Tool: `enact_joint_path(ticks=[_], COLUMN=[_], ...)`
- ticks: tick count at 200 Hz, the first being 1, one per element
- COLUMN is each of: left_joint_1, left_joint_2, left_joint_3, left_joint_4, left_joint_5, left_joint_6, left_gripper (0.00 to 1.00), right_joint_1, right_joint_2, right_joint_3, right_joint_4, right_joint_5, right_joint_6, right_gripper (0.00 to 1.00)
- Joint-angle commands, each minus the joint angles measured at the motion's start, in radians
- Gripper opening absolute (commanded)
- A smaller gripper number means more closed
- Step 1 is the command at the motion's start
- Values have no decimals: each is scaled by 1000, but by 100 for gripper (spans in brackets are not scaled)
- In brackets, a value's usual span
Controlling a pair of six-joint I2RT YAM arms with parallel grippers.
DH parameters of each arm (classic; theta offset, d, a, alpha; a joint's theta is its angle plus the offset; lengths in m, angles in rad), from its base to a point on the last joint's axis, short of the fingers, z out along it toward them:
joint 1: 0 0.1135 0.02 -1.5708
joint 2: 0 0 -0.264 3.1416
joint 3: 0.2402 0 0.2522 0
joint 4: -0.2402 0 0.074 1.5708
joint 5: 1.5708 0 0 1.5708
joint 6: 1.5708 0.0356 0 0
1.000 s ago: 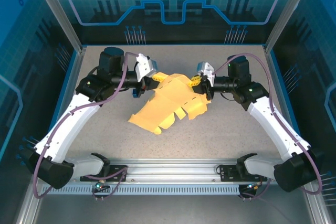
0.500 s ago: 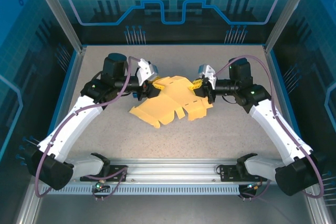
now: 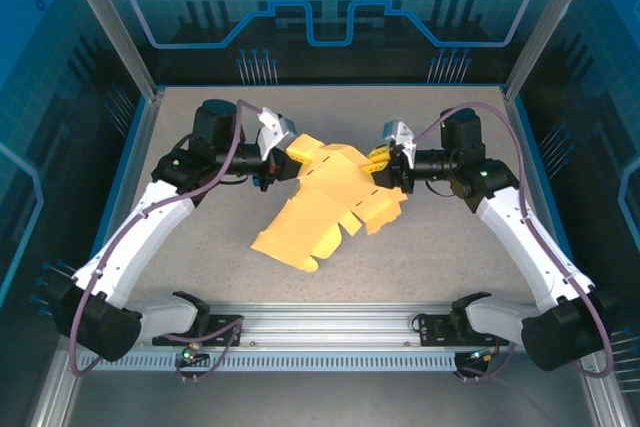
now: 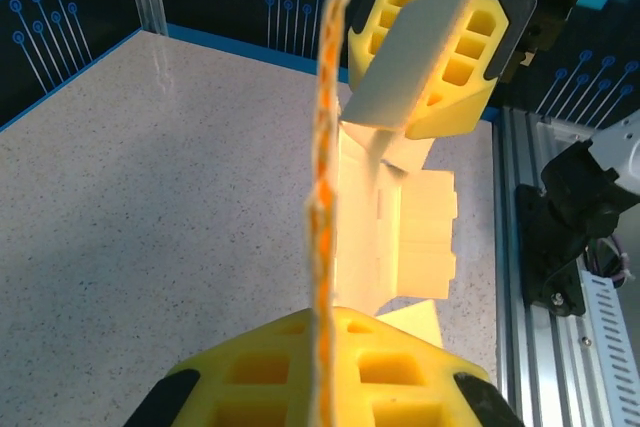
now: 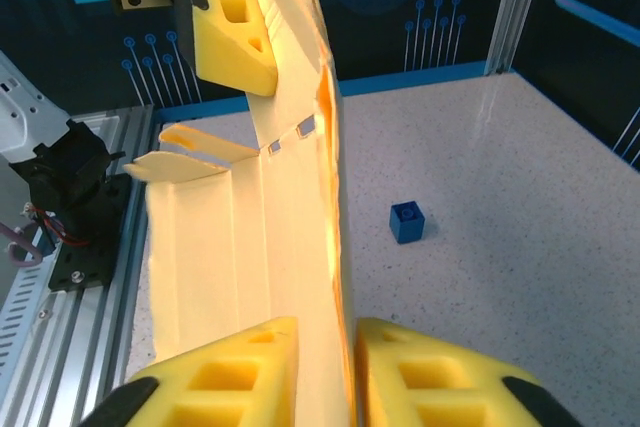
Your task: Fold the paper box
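Observation:
The paper box point(image 3: 330, 202) is a pale yellow unfolded card, held up over the table's middle with its near flaps drooping to the surface. My left gripper point(image 3: 292, 159) is shut on its far-left edge. In the left wrist view the card's edge point(image 4: 325, 147) runs straight up from between the closed yellow fingers point(image 4: 400, 367) of that gripper point(image 4: 325, 347). My right gripper point(image 3: 378, 169) is at the box's right side. In the right wrist view its jaws point(image 5: 328, 357) stand slightly apart, so it is open, with the box's panel point(image 5: 240, 247) passing between them.
A tiny dark blue cube point(image 5: 406, 221) lies on the speckled table to the left of the box. The aluminium rail point(image 3: 320, 332) with both arm bases runs along the near edge. Frame posts and blue panels wall the back and sides.
The box dipped, then rose again, and its near flaps now hang closer to the front. The right gripper's jaws have parted a little. The left gripper has shifted slightly down.

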Motion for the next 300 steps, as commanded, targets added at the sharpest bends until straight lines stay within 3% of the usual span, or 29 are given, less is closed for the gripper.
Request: enact_joint_path(ticks=[1,85,167,194,225,252,300], left_joint_1=[37,55,54,54,55,54,49], left_joint_2=[-39,-46,-34,-32,-38,-32,7], left_joint_3=[-1,-24,-37,-72,-133,-162,-145], left_joint_4=[51,93,108,182,267,306,370], left_joint_5=[104,149,111,77,40,32,53], left_joint_6=[-77,-116,-145,-229,-279,-290,-372], left_gripper=[0,0,0,23,40,47,46], right_joint_1=[-31,-42,-39,-30,-22,-10,-3], right_joint_2=[-15,-10,-26,-40,-44,-68,-97], right_joint_3=[4,-2,-1,-24,-32,-50,-57], right_joint_4=[58,92,93,103,77,74,61], right_joint_5=[-100,-87,-14,24,32,38,42], right_joint_6=[23,33,59,93,108,131,160], right_gripper=[25,18,2,0,0,0,0])
